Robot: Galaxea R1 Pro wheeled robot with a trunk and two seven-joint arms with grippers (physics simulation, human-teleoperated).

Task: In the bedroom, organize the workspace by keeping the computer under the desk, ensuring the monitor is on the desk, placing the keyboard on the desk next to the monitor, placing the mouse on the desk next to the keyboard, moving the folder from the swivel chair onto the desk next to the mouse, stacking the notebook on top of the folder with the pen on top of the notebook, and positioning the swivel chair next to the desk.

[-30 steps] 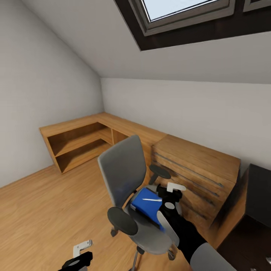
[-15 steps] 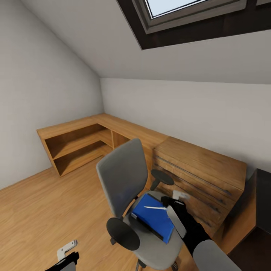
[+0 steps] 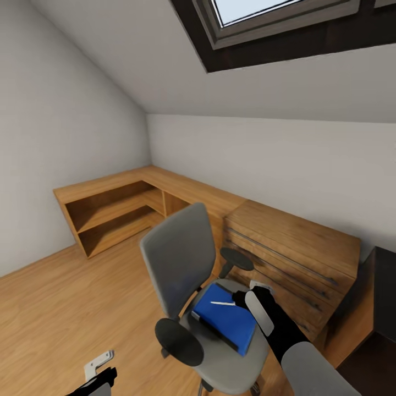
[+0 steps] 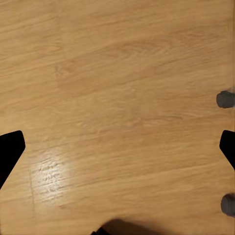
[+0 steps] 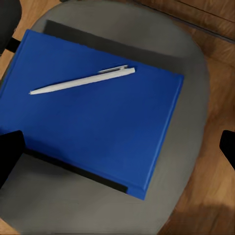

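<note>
Our right hand (image 3: pixel 248 294) spread open above the blue folder (image 5: pixel 93 112) on the swivel chair (image 3: pixel 181 258) seat, white pen (image 5: pixel 83 81) lying on the folder, our left hand (image 3: pixel 99 371) open low over the wooden floor (image 4: pixel 122 98).

Head overlooks chair (image 3: pixel 187 264); right wrist nears seat.

No text, label, brand, number or sign can be read anywhere.
</note>
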